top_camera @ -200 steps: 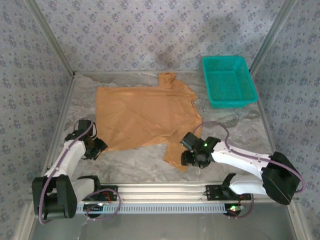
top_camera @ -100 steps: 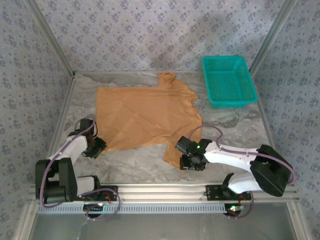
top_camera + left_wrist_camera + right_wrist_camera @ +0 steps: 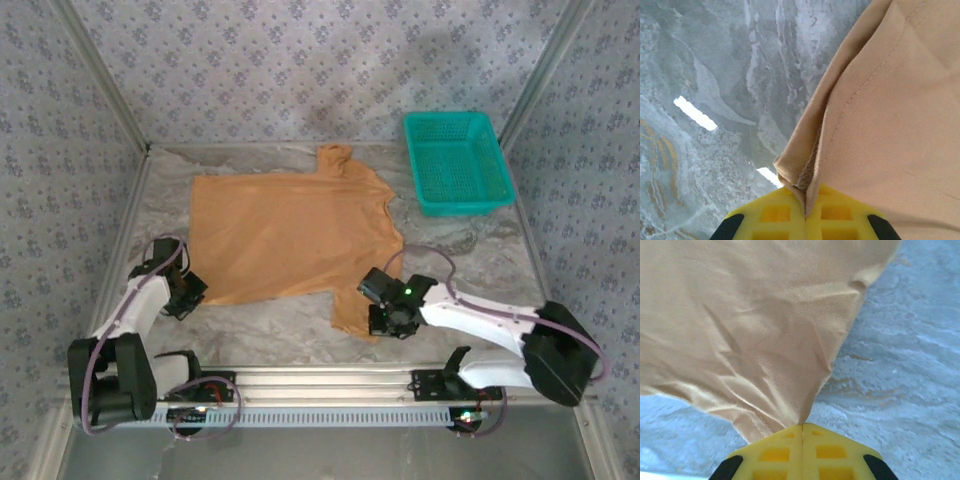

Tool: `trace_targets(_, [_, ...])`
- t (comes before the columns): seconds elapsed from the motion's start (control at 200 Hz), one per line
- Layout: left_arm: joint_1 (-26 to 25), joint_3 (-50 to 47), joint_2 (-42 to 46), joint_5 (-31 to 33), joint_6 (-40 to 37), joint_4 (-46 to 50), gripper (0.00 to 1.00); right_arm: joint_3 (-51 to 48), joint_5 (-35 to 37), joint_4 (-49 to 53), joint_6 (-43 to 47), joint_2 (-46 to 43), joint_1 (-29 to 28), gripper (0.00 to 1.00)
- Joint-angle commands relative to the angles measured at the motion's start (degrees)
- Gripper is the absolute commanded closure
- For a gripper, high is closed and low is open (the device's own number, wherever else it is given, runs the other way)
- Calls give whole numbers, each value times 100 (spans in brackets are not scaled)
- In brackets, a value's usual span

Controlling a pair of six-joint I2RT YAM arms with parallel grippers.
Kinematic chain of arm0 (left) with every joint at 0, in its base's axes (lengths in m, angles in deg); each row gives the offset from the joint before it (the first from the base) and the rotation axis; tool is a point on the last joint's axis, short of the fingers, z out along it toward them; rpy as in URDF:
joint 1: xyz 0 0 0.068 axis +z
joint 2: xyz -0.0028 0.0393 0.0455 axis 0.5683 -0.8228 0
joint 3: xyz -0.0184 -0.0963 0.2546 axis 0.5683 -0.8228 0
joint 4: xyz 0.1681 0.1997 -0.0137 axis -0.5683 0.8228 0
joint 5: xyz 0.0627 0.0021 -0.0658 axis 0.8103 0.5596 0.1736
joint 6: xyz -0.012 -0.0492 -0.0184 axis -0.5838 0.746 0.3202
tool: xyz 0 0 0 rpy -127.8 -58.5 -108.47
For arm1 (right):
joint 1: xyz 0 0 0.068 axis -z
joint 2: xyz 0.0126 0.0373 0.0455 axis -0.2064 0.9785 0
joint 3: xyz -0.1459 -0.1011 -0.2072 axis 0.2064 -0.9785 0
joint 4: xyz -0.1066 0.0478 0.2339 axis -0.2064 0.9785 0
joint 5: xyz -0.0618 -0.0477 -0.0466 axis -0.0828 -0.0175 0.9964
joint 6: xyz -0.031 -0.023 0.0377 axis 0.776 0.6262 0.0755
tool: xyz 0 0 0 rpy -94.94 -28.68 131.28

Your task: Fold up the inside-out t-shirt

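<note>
The inside-out t-shirt (image 3: 290, 235) lies spread mid-bench (image 3: 480, 250). The left end effector (image 3: 806, 212) is clamped on its near hem corner, and the right end effector (image 3: 802, 435) pinches the near sleeve. The thin, limp cloth will likely sag, so edges seem the best hold.

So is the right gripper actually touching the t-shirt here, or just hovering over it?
Touching. The right wrist view shows the right gripper shut on the t-shirt: the tan cloth narrows into the seam between its yellow fingers, with no gap.
</note>
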Motion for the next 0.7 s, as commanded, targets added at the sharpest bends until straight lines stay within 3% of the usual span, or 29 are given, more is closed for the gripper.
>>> trace_targets(0.0, [-34,-61,317,-268,98,337,100,-67,203,814,-341,-712,-70,100])
trace_targets(0.225, [-401,209,784,-187,274,945,100,214,433,1863,-1046,-2027,-444,100])
trace_targets(0.365, [-407,749,890,137,182,1276,100,943,893,2533,-895,-2454,-324,100])
trace_targets(0.45, [-402,1100,746,258,102,1292,100,1315,918,2571,-404,-2324,225,100])
trace_targets(0.595, [-431,1450,43,169,47,985,100,1445,-9,1637,696,-1655,1834,100])
trace_targets(0.695, [-446,1777,-604,198,-77,826,100,1676,-275,1044,1210,-916,2471,100])
